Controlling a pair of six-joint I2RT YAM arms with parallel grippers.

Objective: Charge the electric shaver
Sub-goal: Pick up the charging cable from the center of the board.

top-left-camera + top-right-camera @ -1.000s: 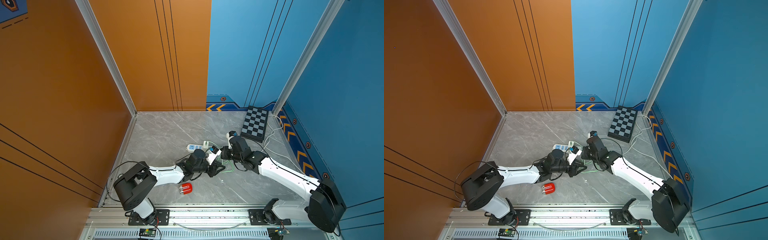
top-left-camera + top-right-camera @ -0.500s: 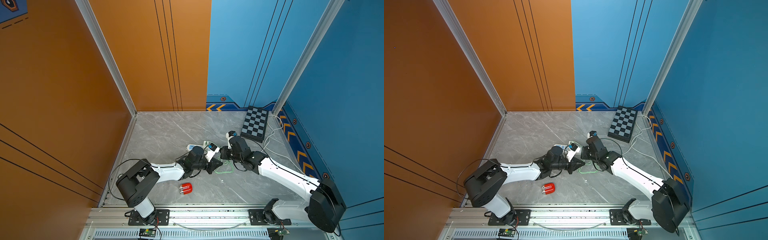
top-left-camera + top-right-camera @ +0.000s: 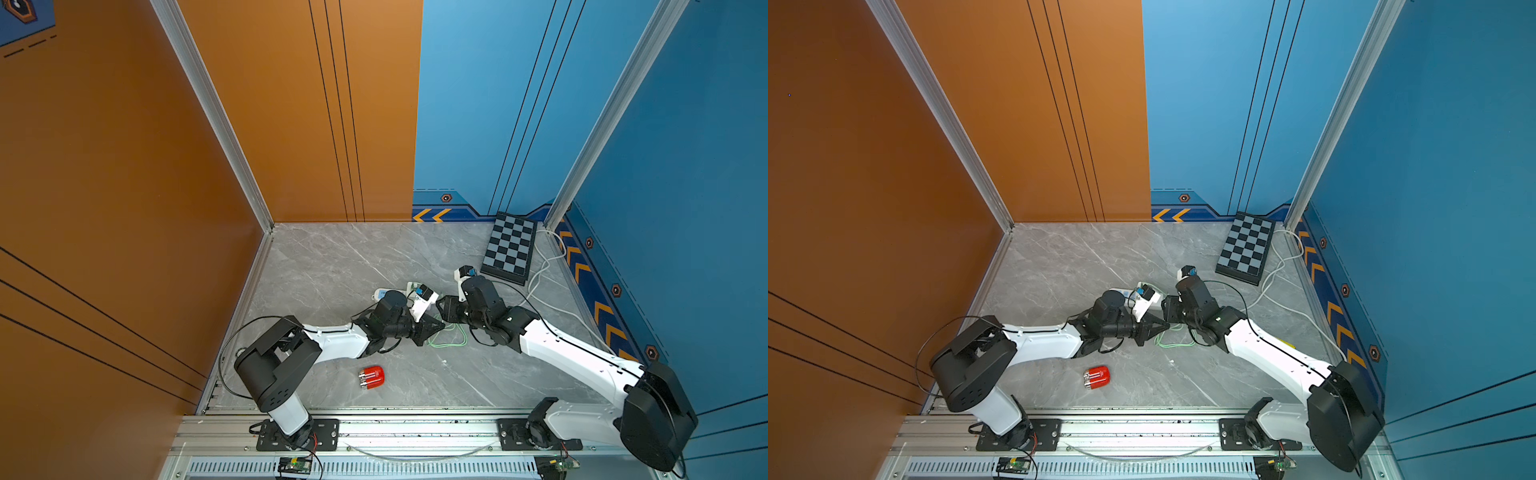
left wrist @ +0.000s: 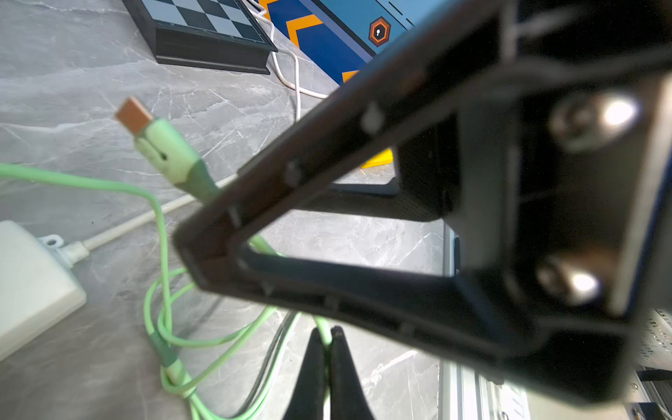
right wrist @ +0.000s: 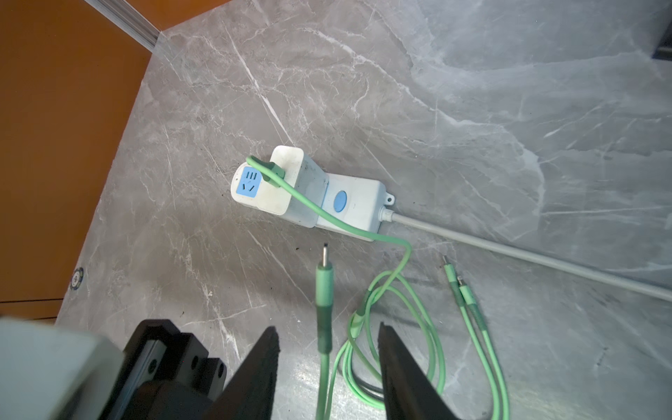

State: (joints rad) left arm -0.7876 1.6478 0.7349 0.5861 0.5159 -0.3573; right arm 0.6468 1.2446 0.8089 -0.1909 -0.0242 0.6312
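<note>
The electric shaver (image 3: 371, 377) (image 3: 1096, 377), red with silver heads, lies alone on the floor near the front rail, apart from both arms. My left gripper (image 4: 327, 336) (image 3: 441, 326) is shut on a thin green charging cable (image 4: 163, 232). The cable's plug end (image 5: 323, 287) (image 4: 163, 152) stands up free between the fingers of my open right gripper (image 5: 327, 332) (image 3: 444, 306), touching neither one. The two grippers meet tip to tip at mid-floor. The cable's other end sits in a white charger block (image 5: 291, 182) on the power strip (image 5: 351, 203).
The rest of the green cable is coiled on the floor (image 3: 446, 338), with two spare plug ends (image 5: 460, 287) beside it. A chessboard (image 3: 509, 247) stands at the back right. The strip's grey cord (image 5: 527, 256) runs right, and a white cord (image 3: 544, 266) trails along the right wall.
My left gripper has closed on the green cable just behind the plug. My right gripper, shut before, has opened and let the plug go.
</note>
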